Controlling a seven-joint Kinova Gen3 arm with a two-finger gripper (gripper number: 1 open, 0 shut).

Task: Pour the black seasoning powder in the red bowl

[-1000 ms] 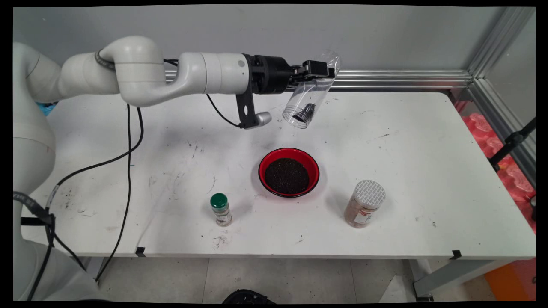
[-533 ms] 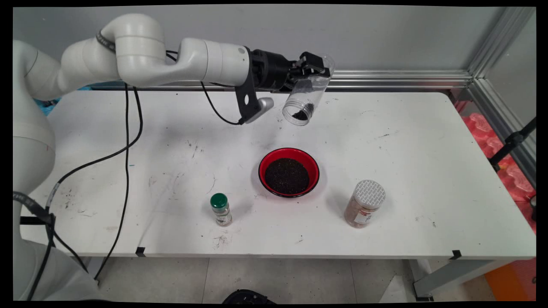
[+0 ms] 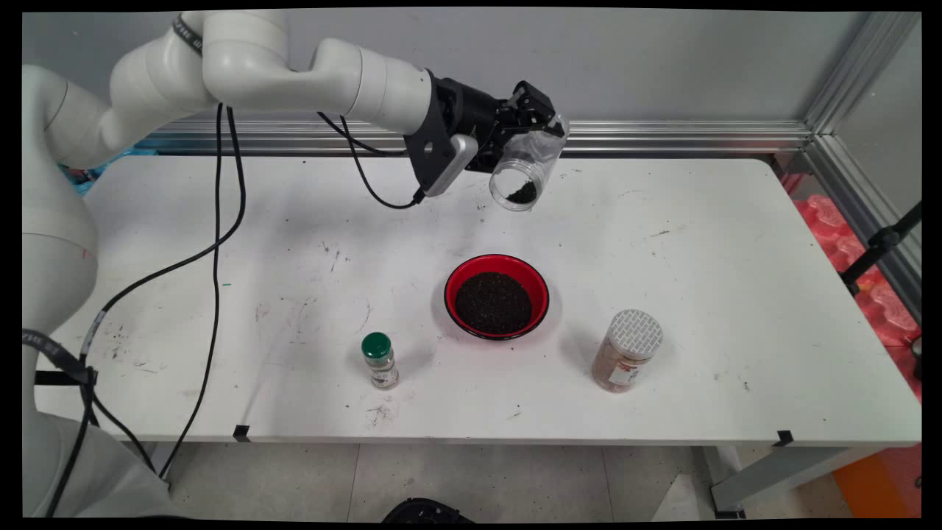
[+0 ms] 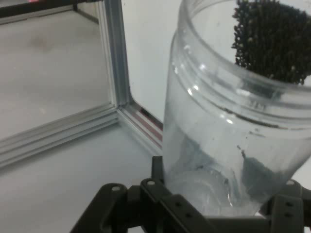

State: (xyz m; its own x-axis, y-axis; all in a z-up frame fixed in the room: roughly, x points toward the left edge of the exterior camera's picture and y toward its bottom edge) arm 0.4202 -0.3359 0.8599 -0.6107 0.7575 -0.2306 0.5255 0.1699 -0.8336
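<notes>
My gripper point(image 3: 539, 126) is shut on a clear plastic jar point(image 3: 524, 171), held high above the table's far middle. The jar is tilted with its open mouth pointing down toward the camera, and a small clump of dark grains point(image 3: 522, 193) lies near the mouth. In the hand view the jar point(image 4: 233, 121) fills the right side, its base sitting between the black linkage at the bottom, with dark grains point(image 4: 272, 39) resting by the rim. Below and nearer the front stands a red bowl point(image 3: 460, 274) filled with the same dark grains.
A small green-capped spice bottle point(image 3: 380, 360) stands front left of the bowl. A larger jar of reddish-brown spice with a white lid point(image 3: 627, 350) stands front right. An aluminium rail point(image 3: 662, 136) runs along the table's far edge. Black cables point(image 3: 217, 221) hang at the left.
The wrist has turned, swinging the jar's mouth more toward the camera. The clump of grains inside has slid closer to the mouth. Bowl and bottles are unmoved.
</notes>
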